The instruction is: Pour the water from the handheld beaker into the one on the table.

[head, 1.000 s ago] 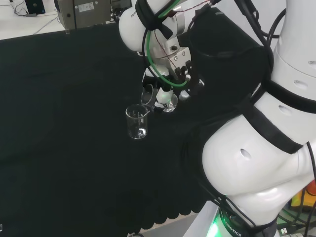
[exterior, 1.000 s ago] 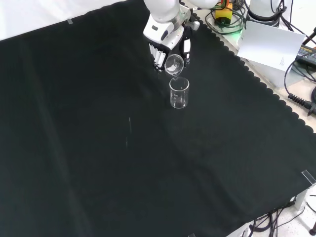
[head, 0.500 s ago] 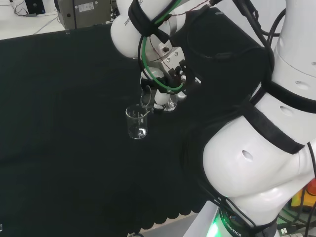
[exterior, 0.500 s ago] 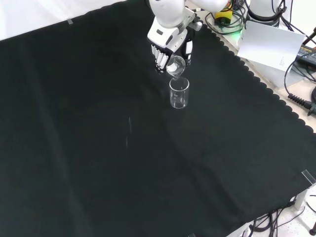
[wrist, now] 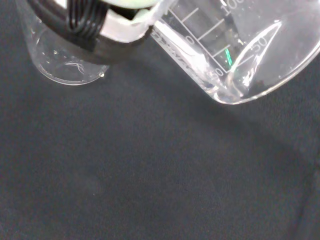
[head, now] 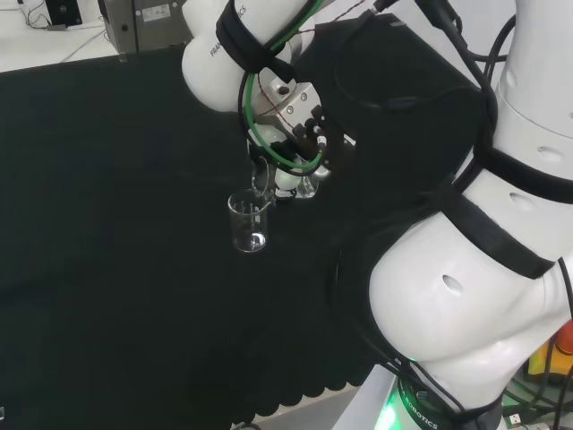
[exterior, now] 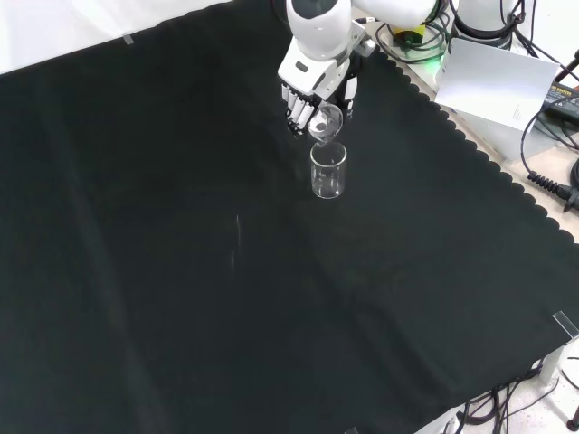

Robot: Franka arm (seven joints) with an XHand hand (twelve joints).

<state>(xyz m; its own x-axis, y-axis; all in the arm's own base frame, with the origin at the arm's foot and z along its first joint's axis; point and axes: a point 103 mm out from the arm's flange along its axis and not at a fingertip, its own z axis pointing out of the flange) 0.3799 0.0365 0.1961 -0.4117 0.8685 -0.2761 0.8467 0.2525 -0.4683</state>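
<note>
Above table beaker (exterior: 328, 170), robot hand (exterior: 306, 98) grips tilted beaker (exterior: 325, 124) w/ little water.

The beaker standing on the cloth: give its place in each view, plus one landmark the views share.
Head view: the standing beaker is left of centre, just below and left of the hand.
Front view: it stands upright above centre, right under the tilted held beaker.
Wrist view: its base lies beside the dark fingers.
Shared landmark: the held beaker, tipped toward it from beside its rim.
</note>
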